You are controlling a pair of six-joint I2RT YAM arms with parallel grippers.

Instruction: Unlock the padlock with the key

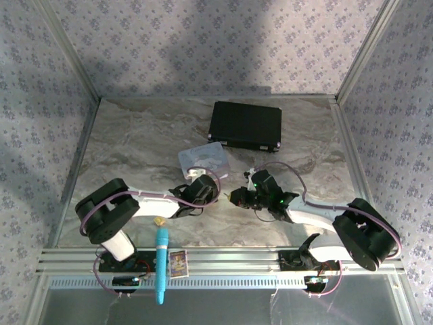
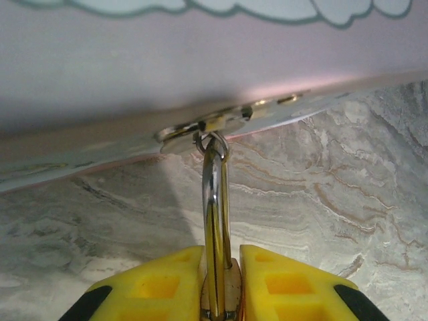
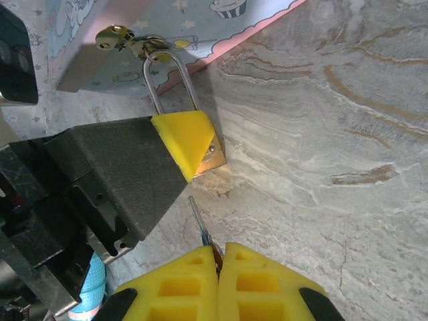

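Observation:
The padlock (image 2: 231,289) is a small brass body with a silver shackle (image 2: 215,200) hooked through the hasp of the pastel tin (image 2: 200,60). My left gripper (image 2: 222,284) is closing on the padlock body, one yellow finger on each side. In the right wrist view the padlock's brass corner (image 3: 215,155) pokes out from under the left fingertip (image 3: 184,140). My right gripper (image 3: 219,257) is shut on the key (image 3: 198,224), whose thin blade points up toward the padlock, stopping a short way below it. Seen from above, both grippers (image 1: 203,189) (image 1: 238,197) meet just in front of the tin (image 1: 203,160).
A black case (image 1: 245,126) lies behind the tin. Near the front edge, left of centre, lie a blue tool (image 1: 162,264), a small yellowish lump (image 1: 160,221) and a small card (image 1: 178,263). Metal frame rails border the marble table (image 1: 135,142).

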